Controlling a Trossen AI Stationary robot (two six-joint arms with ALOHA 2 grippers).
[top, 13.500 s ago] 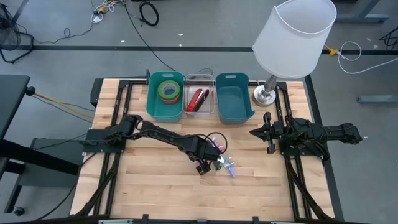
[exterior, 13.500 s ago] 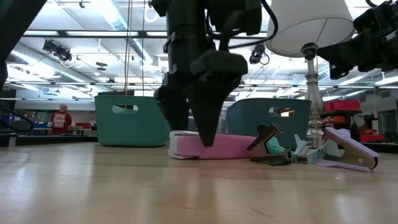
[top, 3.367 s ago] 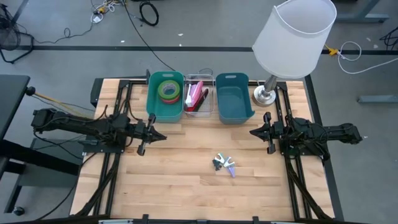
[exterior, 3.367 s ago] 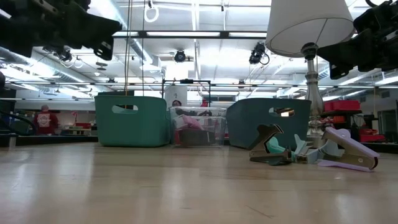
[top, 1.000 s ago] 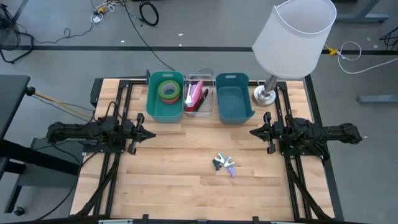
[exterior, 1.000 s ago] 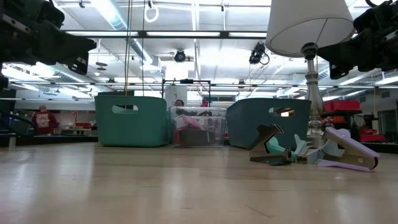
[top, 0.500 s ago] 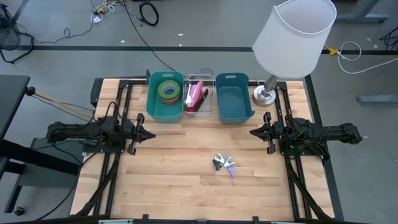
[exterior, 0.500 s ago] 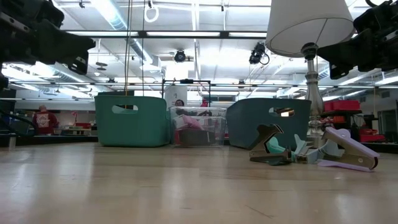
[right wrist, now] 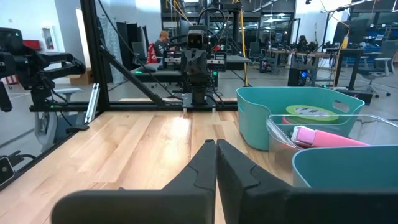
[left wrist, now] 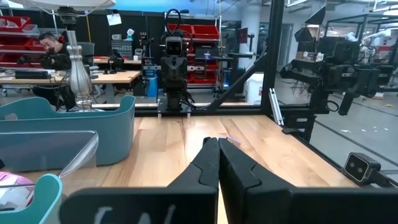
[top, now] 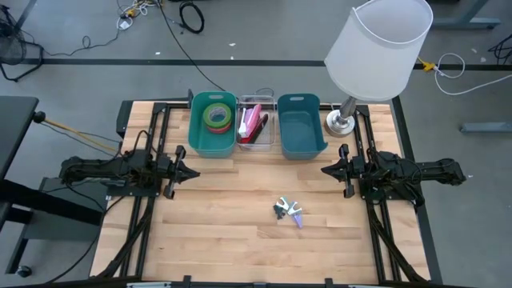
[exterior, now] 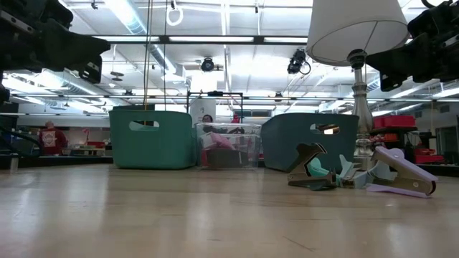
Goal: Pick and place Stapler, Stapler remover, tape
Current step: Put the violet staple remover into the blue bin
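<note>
Left claw (top: 178, 170) and right claw (top: 334, 170), both pressed together, hover at opposite counter (top: 216, 240) sides. Staple removers (top: 288, 210) lie mid-counter; tape (top: 216, 116) fills the teal bin (top: 198, 142), pink stapler (top: 258, 125) the clear bin (top: 258, 101). No writing is legible.

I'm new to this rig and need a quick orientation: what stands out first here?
A big white lamp towers over the table's far right corner. Three bins line the far edge, the green tape in the teal bin. Staple removers lie mid-table.

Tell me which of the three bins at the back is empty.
The dark teal bin nearest the lamp. The green bin holds tape rolls; the clear middle bin holds staplers.
</note>
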